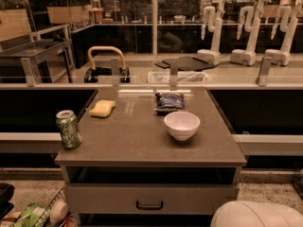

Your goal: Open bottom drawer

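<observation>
Green can (68, 129): upright at the left edge of the table (142, 148), far left of the white robot shell.
Yellow sponge (102, 109): flat on the table, behind and right of the can.
Drawer (109, 198): the task's thing. It sits under the tabletop, below a dark open slot, with its front flush with the frame, so it is shut. Whether another drawer lies lower cannot be told, because the frame ends just beneath it.
Handle (149, 205): a dark bar in the middle of the drawer front, with nothing touching it.
Blue snack bag (169, 101): flat on the table, toward the back, right of centre.
White bowl (182, 125): upright, in front of the bag and apart from it.
White robot shell (258, 215): a rounded part at the lower right, lower than and right of the handle and overlapping the drawer's lower right corner in view.
Gripper: out of frame, so its spread cannot be told, and places here are given against the shell instead.
Progress: by my reading nothing is done. Reaching the handle, taking hold of it and pulling the drawer out all remain.
</observation>
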`<state>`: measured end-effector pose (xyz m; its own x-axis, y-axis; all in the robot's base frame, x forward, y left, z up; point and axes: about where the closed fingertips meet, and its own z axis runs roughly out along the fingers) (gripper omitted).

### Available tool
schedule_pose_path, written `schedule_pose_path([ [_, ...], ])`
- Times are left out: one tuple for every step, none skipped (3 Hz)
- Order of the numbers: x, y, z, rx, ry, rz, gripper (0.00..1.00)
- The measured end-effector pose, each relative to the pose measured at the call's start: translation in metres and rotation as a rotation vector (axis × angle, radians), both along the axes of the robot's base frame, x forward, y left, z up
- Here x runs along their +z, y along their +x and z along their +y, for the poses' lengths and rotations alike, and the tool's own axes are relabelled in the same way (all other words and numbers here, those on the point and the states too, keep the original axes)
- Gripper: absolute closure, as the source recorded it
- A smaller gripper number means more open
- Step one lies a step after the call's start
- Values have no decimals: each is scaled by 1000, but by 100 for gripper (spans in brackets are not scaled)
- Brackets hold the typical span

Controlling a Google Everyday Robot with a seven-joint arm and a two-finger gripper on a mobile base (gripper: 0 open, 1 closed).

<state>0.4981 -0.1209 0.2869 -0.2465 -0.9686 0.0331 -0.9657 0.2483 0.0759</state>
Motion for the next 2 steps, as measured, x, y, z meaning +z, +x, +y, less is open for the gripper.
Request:
schedule_pose_path([
  [-2, -1, 0, 3, 10, 0, 18],
  [-28, 11, -13, 7, 86, -52, 0],
])
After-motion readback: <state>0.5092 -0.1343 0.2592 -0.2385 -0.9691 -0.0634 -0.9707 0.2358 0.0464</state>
